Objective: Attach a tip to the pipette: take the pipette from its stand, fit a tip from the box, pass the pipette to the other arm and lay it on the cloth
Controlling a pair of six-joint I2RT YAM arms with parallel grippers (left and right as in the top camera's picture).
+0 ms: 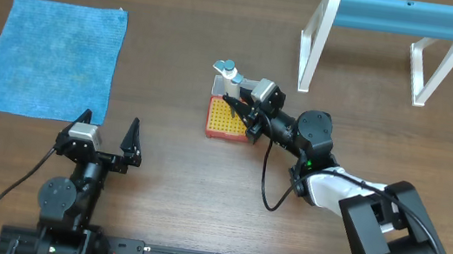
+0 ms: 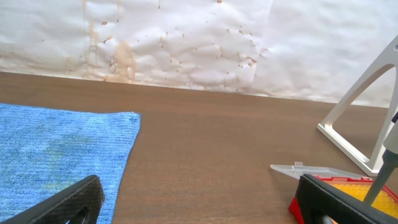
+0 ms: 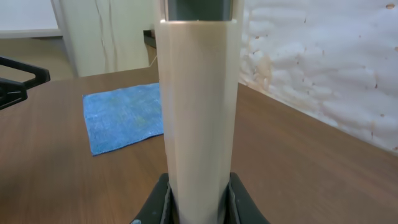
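Top view: my right gripper [image 1: 239, 101] clamps the white pipette [image 1: 231, 77] at the red tip box's [image 1: 226, 120] twelve o'clock edge, mid-tabletop. My left gripper [image 1: 109, 123] sits open at seven o'clock, blue cloth [image 1: 53, 59] at ten.

No legible txt, nos. or signs anywhere: none on white-and-grey plastic pipette [image 1: 231, 78], orange tip box w/ red base [image 1: 227, 119], or blue woven cloth [image 1: 53, 59].
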